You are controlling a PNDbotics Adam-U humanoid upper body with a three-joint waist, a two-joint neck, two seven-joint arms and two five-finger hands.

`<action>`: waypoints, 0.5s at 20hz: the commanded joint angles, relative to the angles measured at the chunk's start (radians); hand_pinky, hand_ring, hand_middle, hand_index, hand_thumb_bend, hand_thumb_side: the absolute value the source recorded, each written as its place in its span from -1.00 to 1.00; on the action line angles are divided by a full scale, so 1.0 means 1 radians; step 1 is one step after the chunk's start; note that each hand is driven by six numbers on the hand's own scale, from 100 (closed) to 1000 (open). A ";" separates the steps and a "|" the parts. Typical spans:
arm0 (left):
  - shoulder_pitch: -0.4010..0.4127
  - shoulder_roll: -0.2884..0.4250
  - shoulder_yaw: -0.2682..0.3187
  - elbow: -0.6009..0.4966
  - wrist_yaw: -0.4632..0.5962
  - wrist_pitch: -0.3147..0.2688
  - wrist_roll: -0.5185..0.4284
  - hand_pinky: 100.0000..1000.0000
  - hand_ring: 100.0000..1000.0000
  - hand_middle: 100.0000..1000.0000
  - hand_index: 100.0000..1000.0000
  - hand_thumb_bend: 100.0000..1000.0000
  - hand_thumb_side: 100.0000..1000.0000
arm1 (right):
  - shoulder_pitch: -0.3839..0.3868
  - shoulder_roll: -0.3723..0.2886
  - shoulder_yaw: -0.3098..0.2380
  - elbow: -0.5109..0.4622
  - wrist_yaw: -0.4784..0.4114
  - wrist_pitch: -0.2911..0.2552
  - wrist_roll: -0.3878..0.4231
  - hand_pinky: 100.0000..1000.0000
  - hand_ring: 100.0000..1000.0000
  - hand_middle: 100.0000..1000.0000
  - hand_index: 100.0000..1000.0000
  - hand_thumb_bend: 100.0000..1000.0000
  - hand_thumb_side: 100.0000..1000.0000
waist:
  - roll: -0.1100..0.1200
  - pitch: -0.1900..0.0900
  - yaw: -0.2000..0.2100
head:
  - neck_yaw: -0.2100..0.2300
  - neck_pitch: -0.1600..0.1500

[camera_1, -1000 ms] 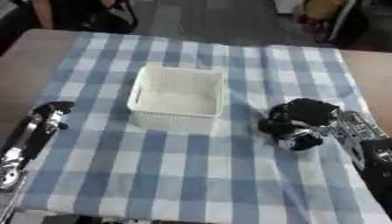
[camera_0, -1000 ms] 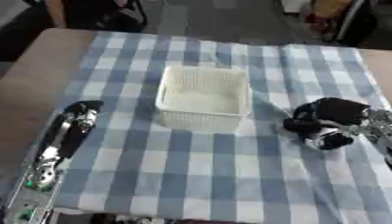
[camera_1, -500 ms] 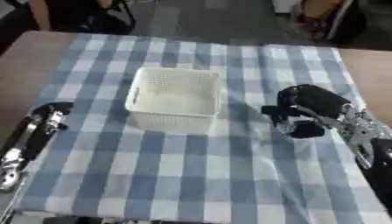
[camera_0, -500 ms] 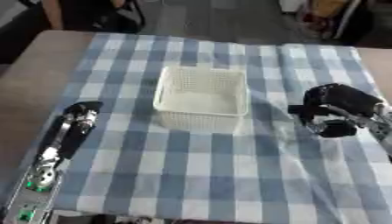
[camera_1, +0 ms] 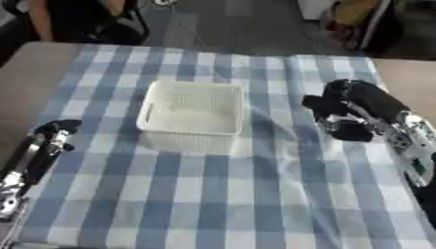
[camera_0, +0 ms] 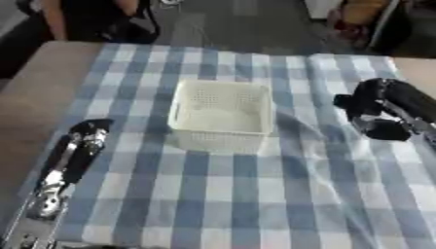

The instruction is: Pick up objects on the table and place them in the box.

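A white mesh basket (camera_0: 223, 115) stands in the middle of the blue-and-white checked cloth and looks empty. To its right my right hand (camera_1: 351, 101) hangs above the cloth with its fingers half open, holding nothing. A gap of cloth separates the hand from the basket's right wall. My left hand (camera_0: 78, 145) hangs above the cloth at the lower left, fingers straight and pointing away from me, holding nothing.
The checked cloth (camera_0: 247, 194) covers most of the brown table (camera_0: 34, 82), which shows bare at the left and far right. A person and a dark chair (camera_0: 94, 19) are beyond the far left edge. Clutter (camera_0: 362, 14) stands past the far right.
My right hand has risen off the cloth and moved a little toward the far side. The left hand has not moved.
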 commanded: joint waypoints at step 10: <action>-0.002 0.014 0.006 -0.008 -0.002 -0.002 -0.003 0.19 0.51 0.53 0.60 -0.66 1.00 | -0.130 -0.033 -0.021 -0.091 -0.051 0.042 0.017 0.23 -0.01 -0.03 -0.02 -1.00 0.44 | -0.001 -0.015 -0.002 | 0.000 -0.008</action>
